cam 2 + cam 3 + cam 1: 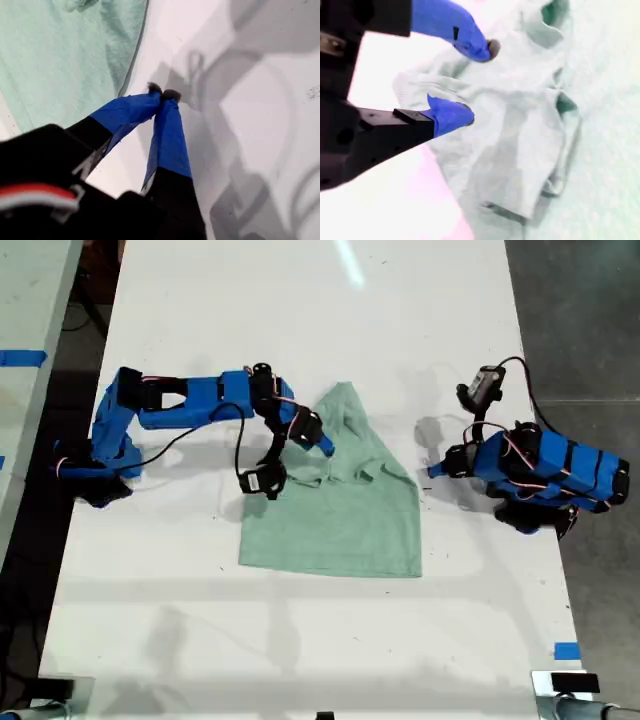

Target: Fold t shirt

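Now the t shirt (335, 510), soft, light, wrinkly mint cloth, lies mid-surface, partly folded, a bunched flap rising to a peak. It looks likely to sag and slide; best pinched at a doubled hem or sleeve edge. My second claw (470, 82) hovers wide open over that bunch. My first claw (162, 95) is pinched closed, empty, above the smooth white surface (300, 300).

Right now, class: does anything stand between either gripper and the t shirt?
Nothing visible does. My second gripper hangs open right over the bunched t shirt. My first gripper is shut over bare table beside the shirt's edge, with only tabletop between.
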You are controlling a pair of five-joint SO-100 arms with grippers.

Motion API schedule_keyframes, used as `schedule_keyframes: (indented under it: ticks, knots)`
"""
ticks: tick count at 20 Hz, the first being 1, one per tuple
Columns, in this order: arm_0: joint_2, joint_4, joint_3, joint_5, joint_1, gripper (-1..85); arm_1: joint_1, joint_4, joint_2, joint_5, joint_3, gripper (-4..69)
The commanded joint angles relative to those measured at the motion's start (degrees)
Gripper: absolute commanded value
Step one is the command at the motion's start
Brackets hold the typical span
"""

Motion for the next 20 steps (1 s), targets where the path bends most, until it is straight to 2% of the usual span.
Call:
schedule_keyframes:
  ticks: [1, 6, 12, 15, 20]
  knots:
    - [18.5, 5.5, -2.8, -0.7, -4.0, -0.1, 0.6, -0.2, 0.5, -0.9, 1.8, 0.8]
    - [46.7, 13.5, 1.2, -3.9, -4.9, -0.2, 0.6, -0.2, 0.5, -0.9, 1.8, 0.8]
    - [84.9, 12.4, 35.6, -8.9, -6.9, -0.2, 0.6, -0.2, 0.5, -0.6, 1.8, 0.8]
    - [103.0, 6.9, 54.7, -12.8, -3.3, -0.2, 0.6, -0.2, 0.5, -0.5, 1.9, 0.8]
    - [133.0, -9.7, 95.4, -23.1, 9.3, -0.2, 0.6, -0.2, 0.5, -0.3, 1.9, 0.8]
